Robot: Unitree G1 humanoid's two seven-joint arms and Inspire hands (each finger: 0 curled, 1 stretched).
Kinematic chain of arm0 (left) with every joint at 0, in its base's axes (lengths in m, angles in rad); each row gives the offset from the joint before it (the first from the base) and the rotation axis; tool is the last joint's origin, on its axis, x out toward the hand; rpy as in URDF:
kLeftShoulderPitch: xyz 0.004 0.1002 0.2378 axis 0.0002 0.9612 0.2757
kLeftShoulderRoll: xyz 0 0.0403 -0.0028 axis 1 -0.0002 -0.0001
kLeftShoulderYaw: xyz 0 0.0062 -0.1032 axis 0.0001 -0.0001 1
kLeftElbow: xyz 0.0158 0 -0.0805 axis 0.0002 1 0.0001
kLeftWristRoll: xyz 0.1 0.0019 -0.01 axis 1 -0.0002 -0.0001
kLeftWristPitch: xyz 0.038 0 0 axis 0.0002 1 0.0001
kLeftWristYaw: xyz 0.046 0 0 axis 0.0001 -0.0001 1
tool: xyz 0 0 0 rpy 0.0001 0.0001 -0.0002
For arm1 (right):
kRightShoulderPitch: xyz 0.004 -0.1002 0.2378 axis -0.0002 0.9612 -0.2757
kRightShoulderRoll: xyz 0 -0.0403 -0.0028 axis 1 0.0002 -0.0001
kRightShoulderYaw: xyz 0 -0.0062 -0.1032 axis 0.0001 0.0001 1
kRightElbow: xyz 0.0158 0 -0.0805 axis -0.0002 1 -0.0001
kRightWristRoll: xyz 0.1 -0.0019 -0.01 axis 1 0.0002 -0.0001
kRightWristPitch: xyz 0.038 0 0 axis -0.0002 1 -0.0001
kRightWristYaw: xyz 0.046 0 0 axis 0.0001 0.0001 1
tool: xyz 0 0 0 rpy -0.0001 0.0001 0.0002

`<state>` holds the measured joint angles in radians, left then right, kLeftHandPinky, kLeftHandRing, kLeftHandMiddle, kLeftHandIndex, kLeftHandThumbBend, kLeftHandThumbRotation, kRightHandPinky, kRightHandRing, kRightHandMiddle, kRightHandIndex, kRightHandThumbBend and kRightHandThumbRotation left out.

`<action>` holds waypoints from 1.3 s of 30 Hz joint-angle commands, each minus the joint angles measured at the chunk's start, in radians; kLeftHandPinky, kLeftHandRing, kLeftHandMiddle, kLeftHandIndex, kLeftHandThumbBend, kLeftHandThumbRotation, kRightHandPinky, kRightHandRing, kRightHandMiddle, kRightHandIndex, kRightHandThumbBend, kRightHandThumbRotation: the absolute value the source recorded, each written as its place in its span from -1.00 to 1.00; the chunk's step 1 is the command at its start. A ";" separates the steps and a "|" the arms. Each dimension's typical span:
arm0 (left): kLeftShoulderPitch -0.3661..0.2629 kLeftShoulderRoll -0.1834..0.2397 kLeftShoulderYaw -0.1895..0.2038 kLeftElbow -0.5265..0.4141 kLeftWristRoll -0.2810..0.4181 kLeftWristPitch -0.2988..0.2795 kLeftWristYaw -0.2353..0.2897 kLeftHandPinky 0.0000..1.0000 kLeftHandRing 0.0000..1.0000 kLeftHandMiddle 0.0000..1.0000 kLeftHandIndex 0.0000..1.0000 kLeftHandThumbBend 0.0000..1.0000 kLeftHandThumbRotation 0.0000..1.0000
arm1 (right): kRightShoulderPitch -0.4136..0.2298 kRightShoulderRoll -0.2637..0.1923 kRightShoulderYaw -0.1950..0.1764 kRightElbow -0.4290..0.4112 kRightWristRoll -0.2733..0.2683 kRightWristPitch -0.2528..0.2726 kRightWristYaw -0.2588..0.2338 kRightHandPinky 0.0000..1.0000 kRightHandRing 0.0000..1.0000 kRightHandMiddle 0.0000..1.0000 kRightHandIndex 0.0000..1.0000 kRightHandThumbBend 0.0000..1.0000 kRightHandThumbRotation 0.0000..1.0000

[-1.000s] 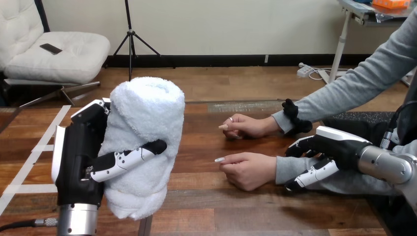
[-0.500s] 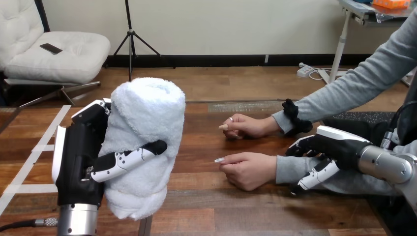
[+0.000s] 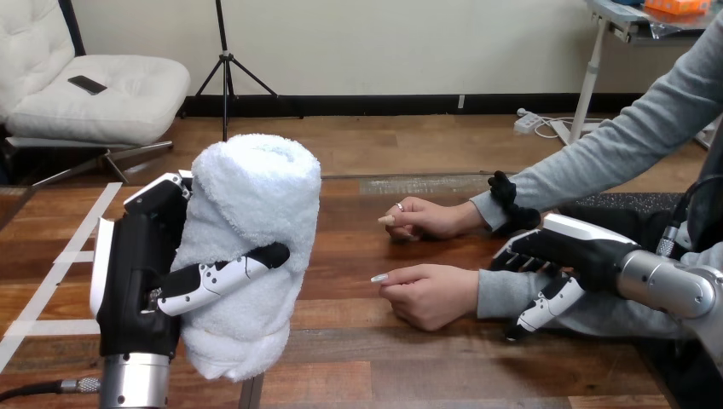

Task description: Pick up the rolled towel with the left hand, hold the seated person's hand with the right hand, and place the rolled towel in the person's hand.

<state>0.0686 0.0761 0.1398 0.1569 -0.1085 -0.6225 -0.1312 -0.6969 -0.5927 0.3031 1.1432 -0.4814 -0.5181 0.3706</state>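
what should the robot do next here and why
Probably close the right robot hand round the wrist of the person's nearer hand. It sits over the grey sleeve with its thumb looking loose in front, not clamped. The left robot hand grips the rolled towel upright, so only the right hand's hold seems still to come.

- The rolled towel (image 3: 256, 247), white and fluffy, stands upright at the frame's lower left, gripped by the left hand (image 3: 141, 273), whose thumb curls across its front.
- The person's lower hand (image 3: 430, 294) rests on the table (image 3: 358, 256) right of centre, loosely curled, one finger pointing left.
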 commanded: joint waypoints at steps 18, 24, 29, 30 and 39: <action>-0.076 0.011 0.008 -0.013 -0.002 -0.035 0.005 -0.42 -0.35 -0.23 -0.16 0.08 -1.00 | -0.036 0.056 0.018 -0.034 -0.003 -0.083 -0.111 0.05 0.15 0.26 0.27 1.00 -0.68; -0.073 0.008 0.005 -0.020 0.003 -0.032 0.009 -0.42 -0.35 -0.23 -0.16 0.08 -1.00 | -0.044 0.069 0.027 -0.035 -0.013 -0.083 -0.108 -0.08 0.06 0.22 0.25 1.00 -0.68; -0.069 0.006 0.004 -0.026 0.010 -0.024 0.017 -0.43 -0.35 -0.23 -0.16 0.09 -1.00 | -0.048 0.073 0.035 -0.040 -0.024 -0.079 -0.112 -0.05 0.07 0.20 0.24 0.99 -0.66; -0.069 0.006 0.004 -0.026 0.011 -0.025 0.018 -0.43 -0.35 -0.23 -0.16 0.09 -1.00 | -0.049 0.074 0.040 -0.041 -0.031 -0.080 -0.118 -0.05 0.07 0.19 0.24 0.99 -0.66; -0.069 0.004 0.002 -0.024 0.000 -0.029 0.015 -0.44 -0.35 -0.23 -0.16 0.09 -1.00 | -0.055 0.079 0.059 -0.041 -0.058 -0.078 -0.136 -0.06 0.05 0.15 0.20 0.96 -0.60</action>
<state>0.0686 0.0749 0.1391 0.1569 -0.1034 -0.6235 -0.1204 -0.6962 -0.5168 0.3551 1.1424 -0.5315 -0.5889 0.2624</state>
